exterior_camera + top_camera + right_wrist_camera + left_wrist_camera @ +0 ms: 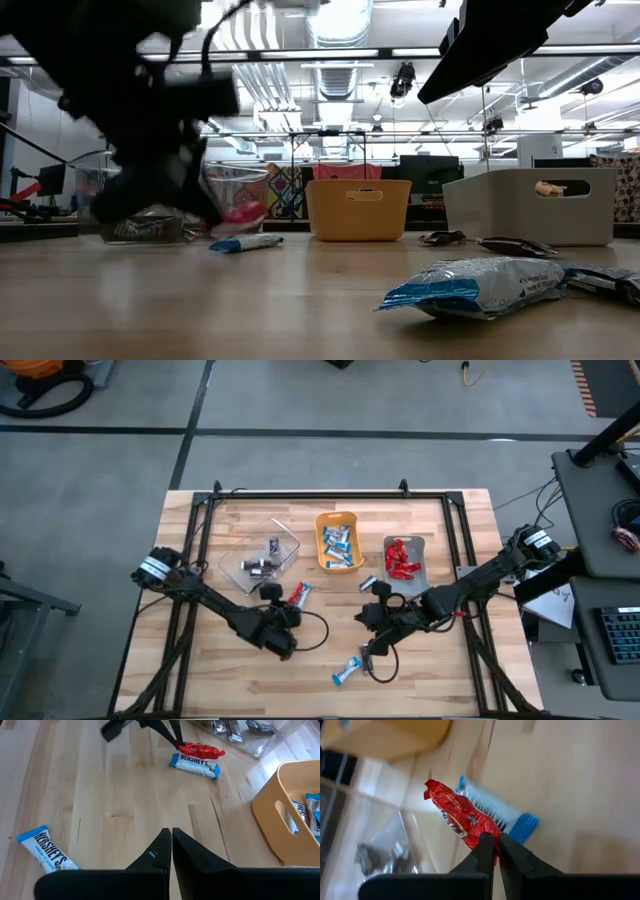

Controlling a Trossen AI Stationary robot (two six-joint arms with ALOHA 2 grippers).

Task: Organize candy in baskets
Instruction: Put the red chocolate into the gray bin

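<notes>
Red candy [460, 815] pinched by left gripper [496, 842] beside clear basket [262, 557] | right gripper [169, 836] pressed together, empty

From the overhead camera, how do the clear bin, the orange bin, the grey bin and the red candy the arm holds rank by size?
1. Clear bin, set at an angle.
2. Orange bin and grey bin: look alike, no ranking.
3. Red candy, held by the left gripper: far the smallest.

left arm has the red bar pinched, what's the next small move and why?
Probably lift and carry it toward the grey bin: the left gripper is shut on the red candy bar, which lies over a blue-and-white bar, and the reds sit in that bin.
</notes>
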